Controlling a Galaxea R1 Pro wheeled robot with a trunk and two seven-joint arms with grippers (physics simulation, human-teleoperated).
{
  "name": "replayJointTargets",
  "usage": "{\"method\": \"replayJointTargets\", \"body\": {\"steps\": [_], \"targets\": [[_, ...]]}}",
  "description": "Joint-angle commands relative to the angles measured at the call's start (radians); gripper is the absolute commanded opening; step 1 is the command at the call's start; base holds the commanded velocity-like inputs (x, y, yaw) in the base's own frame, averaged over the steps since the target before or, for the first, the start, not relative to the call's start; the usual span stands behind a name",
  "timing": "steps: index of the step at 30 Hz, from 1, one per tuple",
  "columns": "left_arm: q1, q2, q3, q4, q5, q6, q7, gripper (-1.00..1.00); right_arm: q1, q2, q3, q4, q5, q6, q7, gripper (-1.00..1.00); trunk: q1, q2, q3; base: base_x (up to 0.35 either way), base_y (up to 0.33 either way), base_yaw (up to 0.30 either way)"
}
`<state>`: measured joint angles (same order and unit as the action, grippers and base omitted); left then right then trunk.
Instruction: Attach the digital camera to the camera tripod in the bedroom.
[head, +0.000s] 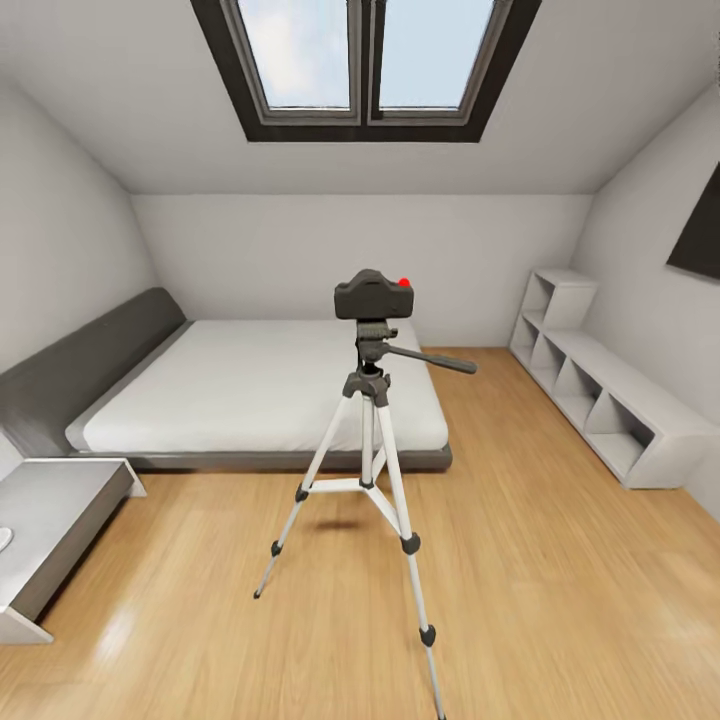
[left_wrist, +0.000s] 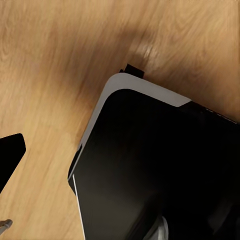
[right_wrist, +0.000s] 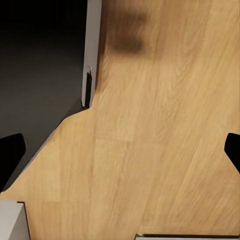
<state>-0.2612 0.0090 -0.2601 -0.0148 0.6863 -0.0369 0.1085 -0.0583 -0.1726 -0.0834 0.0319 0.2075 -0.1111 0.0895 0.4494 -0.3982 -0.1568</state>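
Note:
In the bedroom, the camera tripod (head: 368, 440) stands on the wood floor in the middle of the head view, its three silver-white legs spread and its long handle pointing right. The digital camera (head: 374, 294), black with a red button, sits level on top of the tripod's dark pan head. My right gripper (right_wrist: 120, 155) is open over bare floor, with nothing between its fingers. My left gripper (left_wrist: 120, 160) also stands wide apart: one dark fingertip (left_wrist: 10, 155) shows, the other is lost against my dark base. Both hang low, away from the tripod.
A low grey bed (head: 260, 390) lies behind the tripod. White cube shelves (head: 600, 400) line the right wall and a grey side table (head: 50, 520) sits at the left. A skylight (head: 365, 60) is overhead. My dark base (left_wrist: 150, 165) is under the arms.

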Motion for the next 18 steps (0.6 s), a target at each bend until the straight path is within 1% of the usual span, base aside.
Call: {"method": "replayJointTargets", "body": {"steps": [1, 18], "targets": [[-0.001, 0.000, -0.008, -0.001, 0.007, -0.001, 0.003, 1.00, -0.002, -0.001, -0.009, 0.003, 0.009, -0.006, 0.002, 1.00, 0.001, -0.002, 0.000, 0.000, 0.000, 0.000], [0.000, 0.000, -0.009, -0.001, 0.007, -0.001, 0.003, 1.00, -0.002, -0.001, -0.008, 0.003, 0.009, -0.007, 0.001, 1.00, 0.001, -0.002, 0.028, 0.000, 0.000, 0.000]]}}
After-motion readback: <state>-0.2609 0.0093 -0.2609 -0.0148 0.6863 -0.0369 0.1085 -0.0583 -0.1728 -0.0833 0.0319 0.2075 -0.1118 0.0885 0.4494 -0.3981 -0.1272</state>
